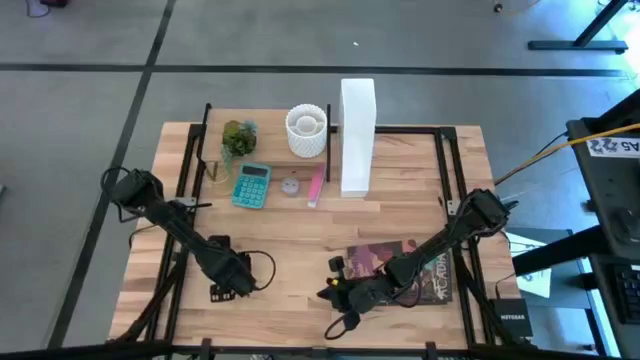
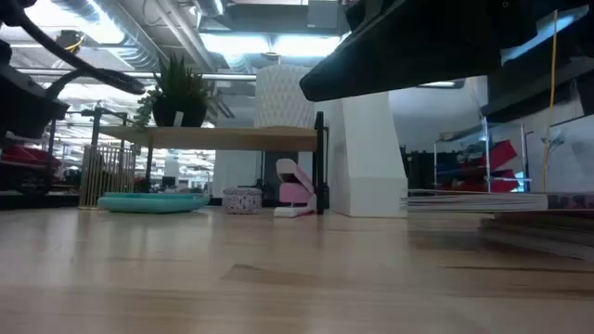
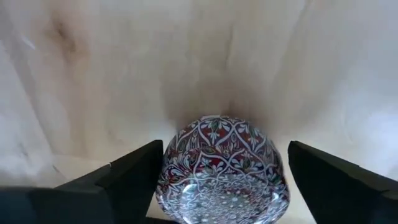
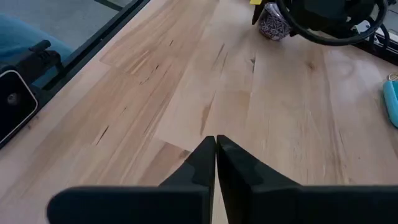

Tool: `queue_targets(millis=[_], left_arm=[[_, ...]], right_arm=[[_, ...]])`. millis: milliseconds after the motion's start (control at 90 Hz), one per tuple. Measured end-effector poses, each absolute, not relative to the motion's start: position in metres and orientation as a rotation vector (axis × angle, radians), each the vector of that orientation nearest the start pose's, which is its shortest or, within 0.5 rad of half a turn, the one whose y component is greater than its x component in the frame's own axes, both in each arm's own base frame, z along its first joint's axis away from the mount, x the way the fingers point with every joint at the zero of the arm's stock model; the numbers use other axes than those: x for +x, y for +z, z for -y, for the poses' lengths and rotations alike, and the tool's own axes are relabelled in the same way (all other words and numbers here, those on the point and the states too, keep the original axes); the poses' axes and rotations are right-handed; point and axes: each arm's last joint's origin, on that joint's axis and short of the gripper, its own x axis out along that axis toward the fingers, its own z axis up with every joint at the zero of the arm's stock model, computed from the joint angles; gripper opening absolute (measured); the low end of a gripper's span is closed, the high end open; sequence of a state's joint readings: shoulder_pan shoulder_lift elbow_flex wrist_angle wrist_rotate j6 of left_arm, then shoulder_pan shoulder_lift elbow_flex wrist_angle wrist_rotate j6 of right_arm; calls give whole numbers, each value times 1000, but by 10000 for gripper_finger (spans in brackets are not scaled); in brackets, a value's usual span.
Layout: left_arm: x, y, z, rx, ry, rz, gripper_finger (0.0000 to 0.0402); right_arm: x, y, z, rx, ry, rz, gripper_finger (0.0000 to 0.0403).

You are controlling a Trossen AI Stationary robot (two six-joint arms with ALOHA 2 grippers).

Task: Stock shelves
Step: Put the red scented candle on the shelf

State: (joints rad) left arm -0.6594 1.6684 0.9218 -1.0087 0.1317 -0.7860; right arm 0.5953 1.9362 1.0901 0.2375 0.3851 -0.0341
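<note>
Between the spread fingers of the left gripper sits one round patterned tin with a lid, on the wooden table. Right gripper, pressed together, holds nothing. One wood shelf on black posts stands at the far edge, well apart.

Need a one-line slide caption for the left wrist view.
Left gripper open around a round patterned tin on the wooden tabletop.
</note>
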Motion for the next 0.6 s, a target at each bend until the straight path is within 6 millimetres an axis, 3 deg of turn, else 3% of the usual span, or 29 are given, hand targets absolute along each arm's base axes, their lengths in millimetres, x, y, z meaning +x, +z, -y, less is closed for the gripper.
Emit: queue_targets(millis=[211, 311, 600], left_arm=[[195, 150, 155, -130, 134, -1813, 259], [201, 154, 152, -157, 149, -1804, 258], [242, 203, 124, -98, 223, -1723, 258]], right_arm=[[337, 152, -215, -320, 212, -534, 0], [337, 152, -215, -321, 209, -534, 0], [336, 152, -215, -338, 215, -534, 0]])
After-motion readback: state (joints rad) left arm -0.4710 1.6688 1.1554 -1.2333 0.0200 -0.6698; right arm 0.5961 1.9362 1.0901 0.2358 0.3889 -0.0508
